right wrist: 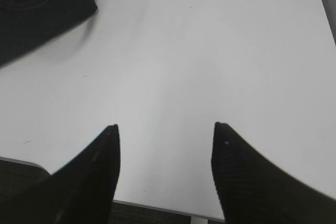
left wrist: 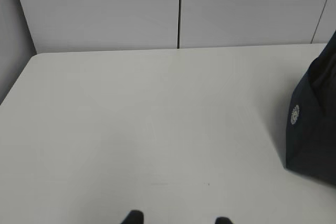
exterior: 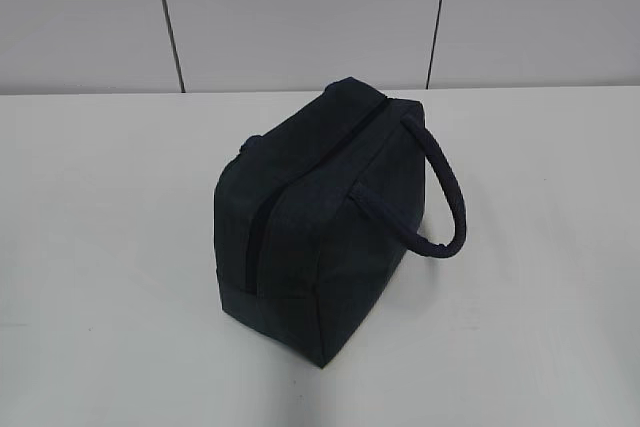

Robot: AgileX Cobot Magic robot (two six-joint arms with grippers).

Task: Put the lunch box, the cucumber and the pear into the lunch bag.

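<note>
The bag (exterior: 325,217) stands alone near the middle of the bench (exterior: 100,247), its zipper line running along the top ridge and down the near end, from the far right toward the near left in the exterior view. The zipper looks closed, so no opening shows. One looped handle (exterior: 440,197) hangs off its right side.

From the left gripper (left wrist: 178,220) the bag lies ahead and to the right, at the edge of that wrist view, with bare bench in between. From the right gripper (right wrist: 165,135) the bag (right wrist: 37,9) lies ahead and to the left, its corner just inside the view. Neither arm appears in the exterior view, so both sit back from the bag; which is nearer I cannot tell.

Both grippers are released and hold nothing: the right fingers stand well apart over the bench edge, and the left fingertips show as two separate tips.

The lunch box, cucumber and pear are in none of the views. Nothing stands between either gripper and the bag. The coming move likely turns on the zipper.
</note>
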